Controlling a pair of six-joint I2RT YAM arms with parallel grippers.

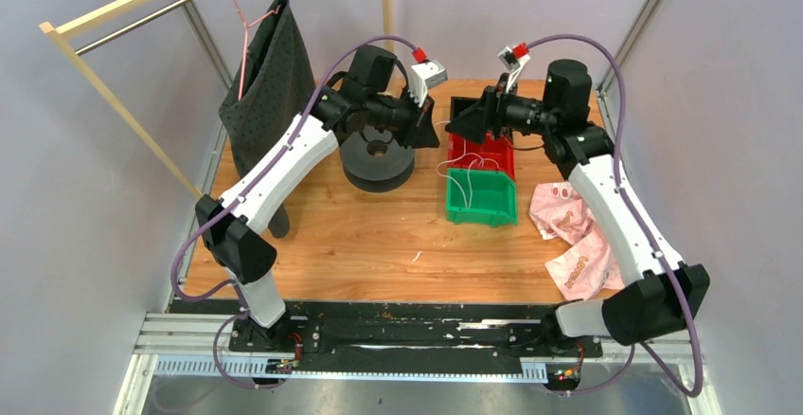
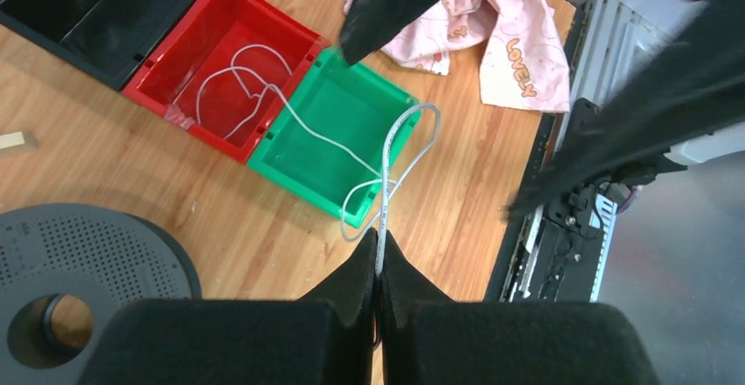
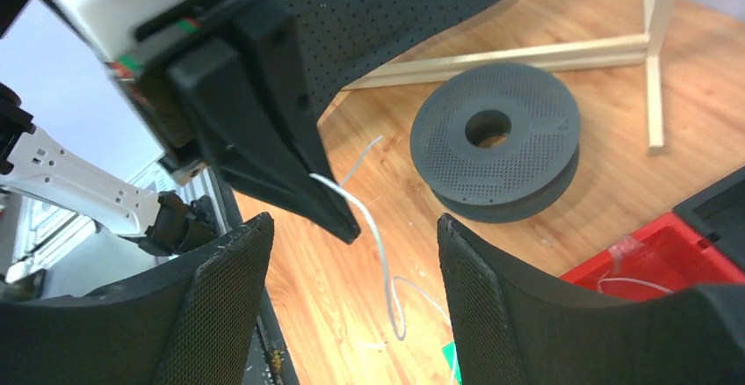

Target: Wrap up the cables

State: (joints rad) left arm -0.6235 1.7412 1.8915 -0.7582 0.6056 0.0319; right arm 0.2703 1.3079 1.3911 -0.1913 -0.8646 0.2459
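A thin white cable [image 2: 264, 86] lies looped in the red bin [image 2: 303, 42] and runs across the green bin [image 2: 290, 165] up to my left gripper [image 2: 379, 237]. That gripper is shut on the cable, and a loop [image 2: 420, 126] hangs beyond its tips. In the right wrist view the cable [image 3: 379, 253] hangs from the left gripper's tip [image 3: 338, 220]. My right gripper [image 3: 353, 220] is open, its jaws on either side of that tip and the cable without touching them. In the top view both grippers, left [image 1: 431, 134] and right [image 1: 461, 128], meet above the bins.
A black bin [image 2: 97, 16] stands beside the red one. A grey perforated spool [image 1: 377, 161] sits left of the bins. A pink cloth [image 1: 568, 230] lies at the right. A dark cloth on a hanger [image 1: 270, 79] and a wooden rack [image 1: 114, 102] stand at the back left.
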